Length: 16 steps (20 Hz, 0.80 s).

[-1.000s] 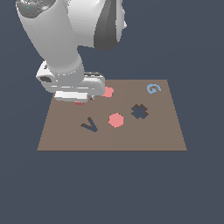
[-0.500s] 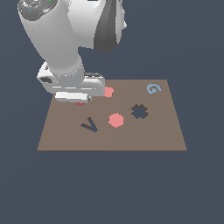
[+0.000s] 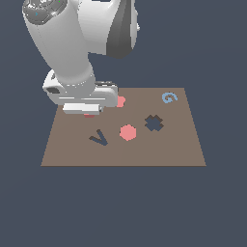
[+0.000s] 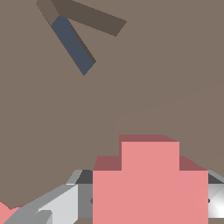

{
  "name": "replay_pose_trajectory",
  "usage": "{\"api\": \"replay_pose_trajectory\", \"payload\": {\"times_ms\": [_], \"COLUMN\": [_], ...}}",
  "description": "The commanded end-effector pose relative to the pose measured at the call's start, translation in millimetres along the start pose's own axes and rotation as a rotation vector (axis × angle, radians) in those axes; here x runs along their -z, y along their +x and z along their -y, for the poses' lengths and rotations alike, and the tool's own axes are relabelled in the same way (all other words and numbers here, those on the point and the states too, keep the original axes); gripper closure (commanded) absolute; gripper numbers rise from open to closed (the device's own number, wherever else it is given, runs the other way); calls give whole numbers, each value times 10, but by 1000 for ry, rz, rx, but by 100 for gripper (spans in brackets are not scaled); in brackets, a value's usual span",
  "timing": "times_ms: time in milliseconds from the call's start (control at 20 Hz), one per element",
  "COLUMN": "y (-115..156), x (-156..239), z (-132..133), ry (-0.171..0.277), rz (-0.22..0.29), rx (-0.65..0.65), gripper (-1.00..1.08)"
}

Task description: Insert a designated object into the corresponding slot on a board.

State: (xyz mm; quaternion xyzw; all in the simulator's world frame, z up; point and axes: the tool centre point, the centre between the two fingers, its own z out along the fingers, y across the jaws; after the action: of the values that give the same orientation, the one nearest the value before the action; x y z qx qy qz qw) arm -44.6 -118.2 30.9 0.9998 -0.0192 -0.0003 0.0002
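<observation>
The pink cross (image 4: 150, 183) sits between my gripper's fingers (image 4: 78, 197), which press against its two sides. In the exterior view only a sliver of the pink cross (image 3: 89, 115) shows under the hand. My gripper (image 3: 89, 113) is over the far part of the brown board (image 3: 159, 149), toward the exterior view's left. The dark plus-shaped slot (image 3: 153, 123) lies apart from it, toward the exterior view's right and empty. I cannot tell whether the cross rests on the board or is just above it.
A pink hexagon (image 3: 128, 132) lies on the board beside the slot. A dark V-shaped cutout (image 3: 99, 139) is near the gripper and also shows in the wrist view (image 4: 74, 43). A small pink piece (image 3: 120, 101) sits half hidden behind the hand. A light-blue G (image 3: 168, 98) is at the far corner.
</observation>
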Motion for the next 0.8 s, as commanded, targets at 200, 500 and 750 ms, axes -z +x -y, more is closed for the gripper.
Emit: {"api": "replay_pose_trajectory", "payload": {"times_ms": [200, 500, 750], "y": [223, 462, 520], "x": [22, 54, 78], "z": [376, 1062, 1645], "ry": [0, -1, -1], "rz": [-1, -1, -1], "rx": [147, 395, 595], "gripper": [108, 108, 108]}}
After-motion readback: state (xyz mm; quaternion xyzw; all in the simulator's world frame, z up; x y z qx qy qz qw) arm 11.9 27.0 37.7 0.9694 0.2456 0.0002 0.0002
